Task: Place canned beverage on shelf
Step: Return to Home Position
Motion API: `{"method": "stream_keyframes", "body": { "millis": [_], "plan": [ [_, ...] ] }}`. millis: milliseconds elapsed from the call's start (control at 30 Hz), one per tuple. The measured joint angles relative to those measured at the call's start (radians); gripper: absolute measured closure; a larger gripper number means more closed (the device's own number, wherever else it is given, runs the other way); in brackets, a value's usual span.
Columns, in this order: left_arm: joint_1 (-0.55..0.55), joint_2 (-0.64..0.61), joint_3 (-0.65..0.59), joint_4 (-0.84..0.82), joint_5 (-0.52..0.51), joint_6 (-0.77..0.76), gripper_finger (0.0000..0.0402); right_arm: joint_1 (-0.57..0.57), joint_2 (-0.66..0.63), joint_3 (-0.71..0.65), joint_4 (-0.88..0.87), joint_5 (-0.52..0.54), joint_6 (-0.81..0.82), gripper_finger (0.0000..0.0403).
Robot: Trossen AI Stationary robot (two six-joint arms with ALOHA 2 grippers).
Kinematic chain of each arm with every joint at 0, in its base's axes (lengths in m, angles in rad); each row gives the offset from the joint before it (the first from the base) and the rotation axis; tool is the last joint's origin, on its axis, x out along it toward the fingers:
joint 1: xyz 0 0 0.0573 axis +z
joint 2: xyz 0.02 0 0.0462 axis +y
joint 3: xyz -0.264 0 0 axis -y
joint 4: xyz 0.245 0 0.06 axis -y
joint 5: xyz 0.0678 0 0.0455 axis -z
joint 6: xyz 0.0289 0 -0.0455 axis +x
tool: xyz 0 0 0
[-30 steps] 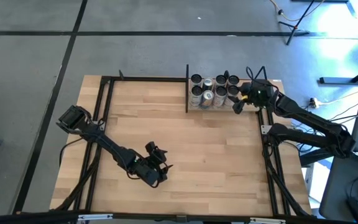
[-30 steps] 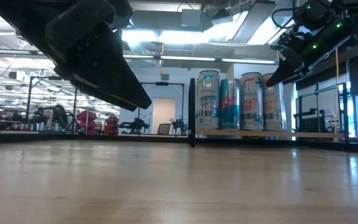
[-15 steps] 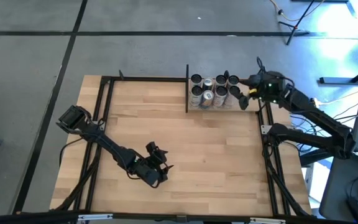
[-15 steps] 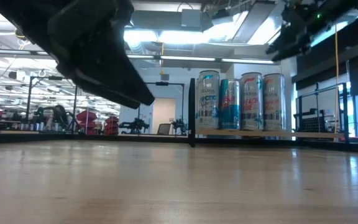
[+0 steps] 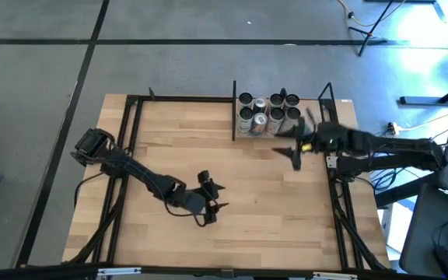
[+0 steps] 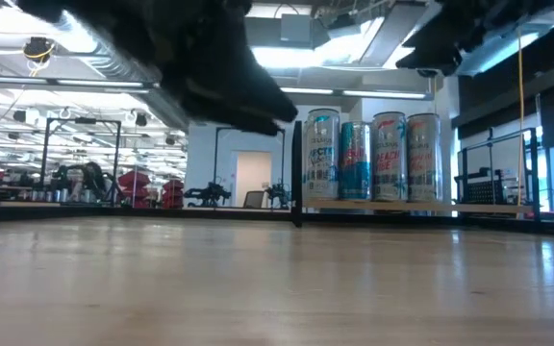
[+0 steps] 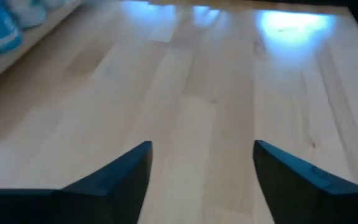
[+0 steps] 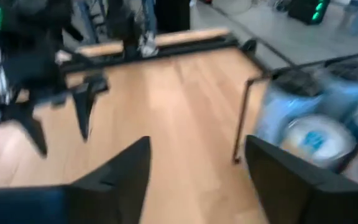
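Several beverage cans [image 5: 264,113] stand upright on the shelf [image 5: 317,134], a wooden bay framed by black uprights at the table's far right; they also show in the low view [image 6: 373,156]. My right gripper [image 5: 292,148] is open and empty, above the table just near of the shelf. My left gripper [image 5: 210,204] is open and empty, above the table's middle, toward the near side. In the right wrist view the cans [image 8: 312,134] show beside my open fingers.
A black metal frame [image 5: 131,140] runs round the tabletop, with an upright [image 5: 233,109] at the shelf's left side. Bare wooden tabletop [image 5: 232,171] lies between the two grippers.
My right gripper has drawn back from the cans on the shelf, up and then toward the table's near side and left, turning to face the table's left. My left gripper has gone toward the table's right, a little farther from the near edge. The cans have stayed in place.
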Motion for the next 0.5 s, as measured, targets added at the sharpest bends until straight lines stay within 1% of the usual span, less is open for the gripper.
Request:
{"method": "stream_keyframes", "body": {
  "millis": [67, 133, 233, 300, 400, 433, 500],
  "plan": [
    [0.022, -0.032, 0.0, -0.007, 0.048, 0.062, 0.0166, 0.074, 0.001, -0.048, 0.028, 0.04, 0.009, 0.0204],
    [0.044, -0.078, 0.0, -0.037, 0.08, 0.129, 0.0198, 0.139, 0.001, -0.089, 0.063, 0.051, 0.01, 0.0247],
    [0.083, -0.153, -0.001, -0.117, 0.132, 0.208, 0.0247, 0.207, -0.007, -0.153, 0.104, 0.047, 0.013, 0.0306],
    [0.119, -0.201, -0.025, -0.139, 0.169, 0.242, 0.0279, 0.238, -0.021, -0.192, 0.131, 0.05, 0.014, 0.034],
    [0.185, -0.27, -0.093, -0.139, 0.221, 0.248, 0.032, 0.268, -0.06, -0.266, 0.181, 0.049, 0.014, 0.0383],
    [0.208, -0.297, -0.124, -0.136, 0.241, 0.248, 0.0332, 0.276, -0.083, -0.291, 0.199, 0.046, 0.015, 0.0393],
    [0.243, -0.358, -0.199, -0.113, 0.272, 0.247, 0.0353, 0.287, -0.131, -0.338, 0.254, 0.041, 0.016, 0.0398]
  ]
}}
